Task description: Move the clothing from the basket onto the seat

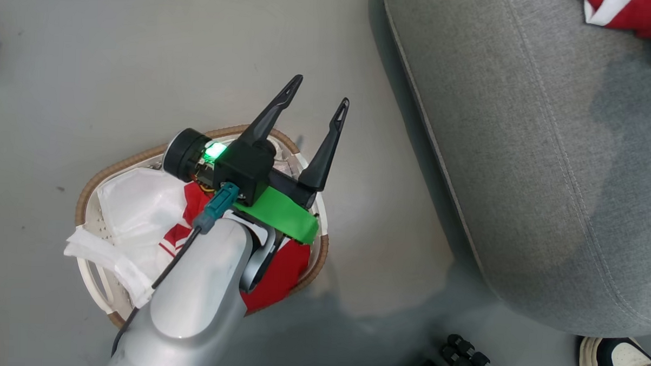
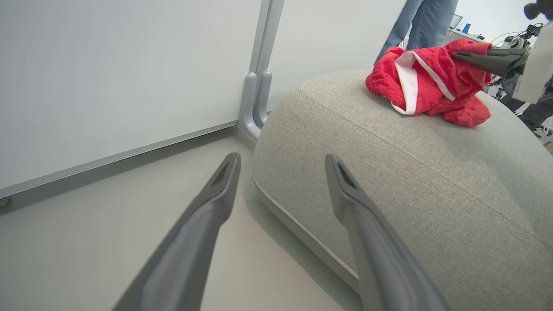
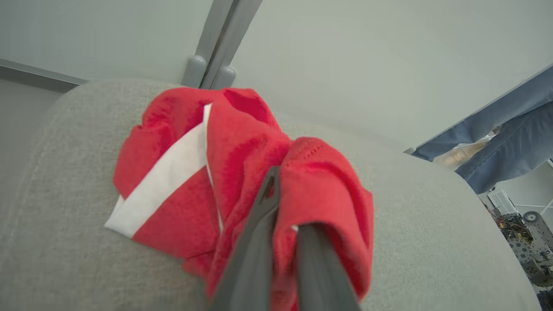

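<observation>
1. One left end effector (image 1: 320, 90): released, fingers spread wide with nothing between them. It hangs above the basket with its tips aimed toward the seat.
2. One right end effector (image 3: 285, 203): clenched on a fold of the red garment (image 3: 181, 172), which rests on the seat directly under and ahead of its tips.
3. One basket (image 1: 95, 183): on the floor directly beneath the left end effector, with a white liner (image 1: 135, 203) bunched inside.
4. One seat (image 1: 521, 157): ahead and to the right of the left end effector, apart from the basket.
5. Delivered: one garment, red with a white panel, lying on the seat but not yet let go.
6. Outstanding: red clothing (image 1: 282, 268) with striped trim in the basket, below the left wrist. There is at least one piece; the arm hides the exact count.
7. Progress, as judged: partway. The right end effector has yet to let go, and the basket contents are yet to be fetched.
8. One person: legs (image 2: 414, 21) beyond the seat, past the right end effector.
</observation>
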